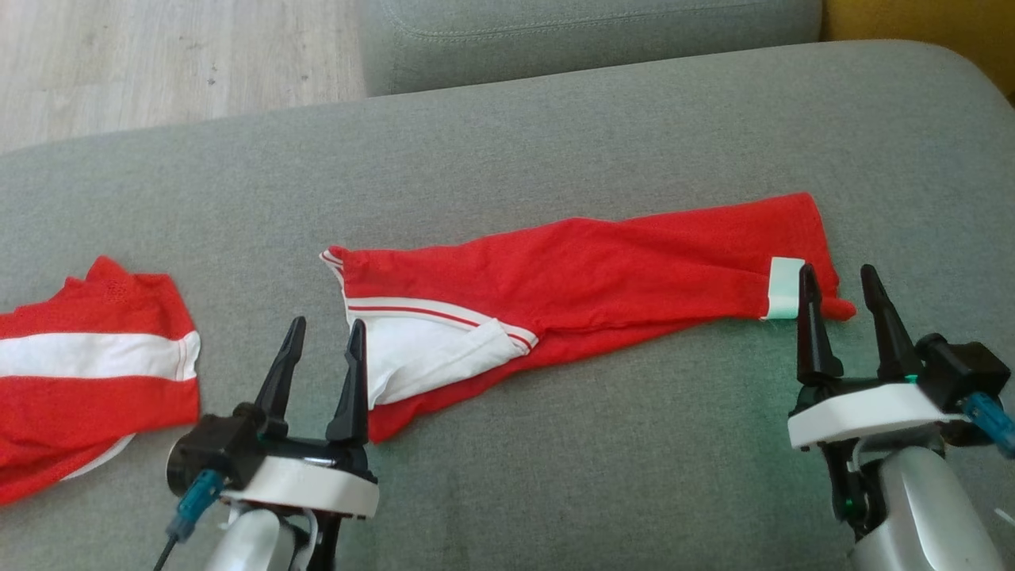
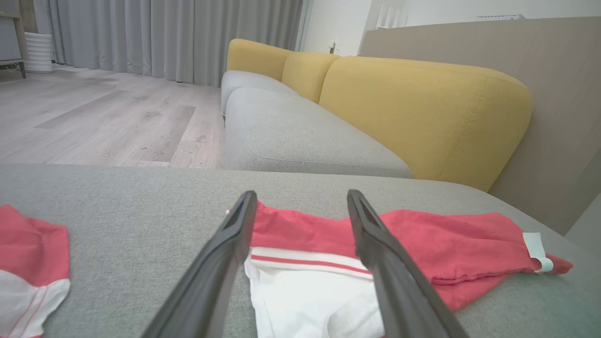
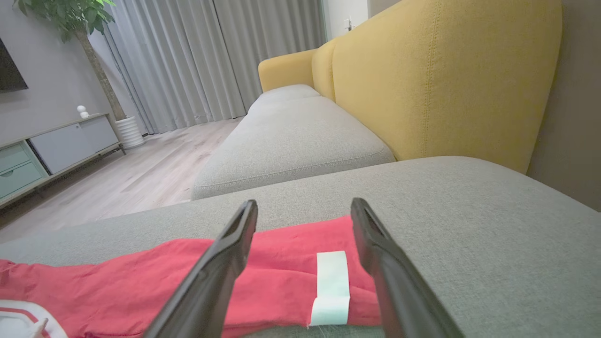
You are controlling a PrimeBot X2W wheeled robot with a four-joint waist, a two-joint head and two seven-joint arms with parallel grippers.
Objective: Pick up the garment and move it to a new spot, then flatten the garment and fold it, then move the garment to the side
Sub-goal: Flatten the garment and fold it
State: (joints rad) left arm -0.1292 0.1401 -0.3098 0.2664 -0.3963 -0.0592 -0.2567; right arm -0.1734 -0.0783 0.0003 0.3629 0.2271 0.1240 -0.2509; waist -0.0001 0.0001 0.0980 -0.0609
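Far left: other cloth (image 1: 95,373), red with a white band, bunched on the grey cushion (image 1: 555,143), well apart from the rest. Left gripper (image 1: 327,323) — fingers spread wide, holding nothing, tips at the left end of the garment (image 1: 595,270), by its white panel with red stripes. In the left wrist view the fingers (image 2: 225,253) straddle that end; can't tell if they touch it. Garment lies mid-cushion as a long red strip, slanting up toward the right in the head view. White label (image 1: 785,287) sits near its right end. Right gripper (image 1: 838,271) — also wide, empty, one finger each side of the label in the right wrist view.
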